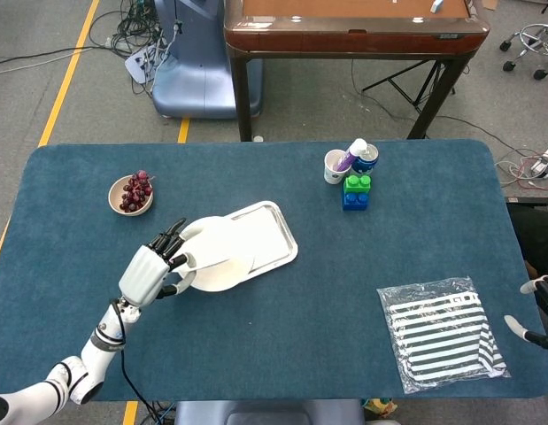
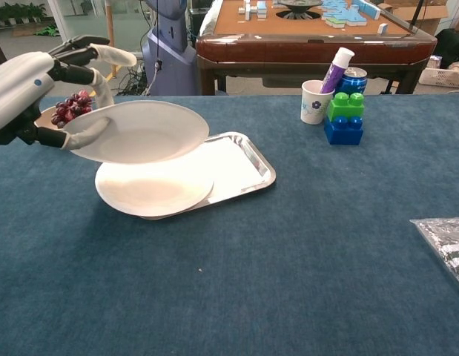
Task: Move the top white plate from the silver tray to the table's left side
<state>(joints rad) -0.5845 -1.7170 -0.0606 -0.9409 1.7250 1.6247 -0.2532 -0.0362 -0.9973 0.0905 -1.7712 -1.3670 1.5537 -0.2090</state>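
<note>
My left hand [image 2: 32, 89] grips the top white plate [image 2: 140, 132] by its left rim and holds it tilted in the air, above the second white plate [image 2: 151, 189]. That lower plate lies over the near-left end of the silver tray [image 2: 251, 167]. From the head view, the left hand [image 1: 150, 270] sits left of the tray [image 1: 272, 232], and the lifted plate [image 1: 222, 248] overlaps the one below. My right hand [image 1: 541, 308] shows only partly at the table's right edge, away from the plates; how its fingers stand is unclear.
A bowl of grapes [image 1: 131, 194] stands at the far left, just behind the held plate. A paper cup [image 1: 334, 166] with a tube, a can and green and blue bricks [image 1: 356, 191] stand at the back right. A striped bag [image 1: 442, 332] lies front right.
</note>
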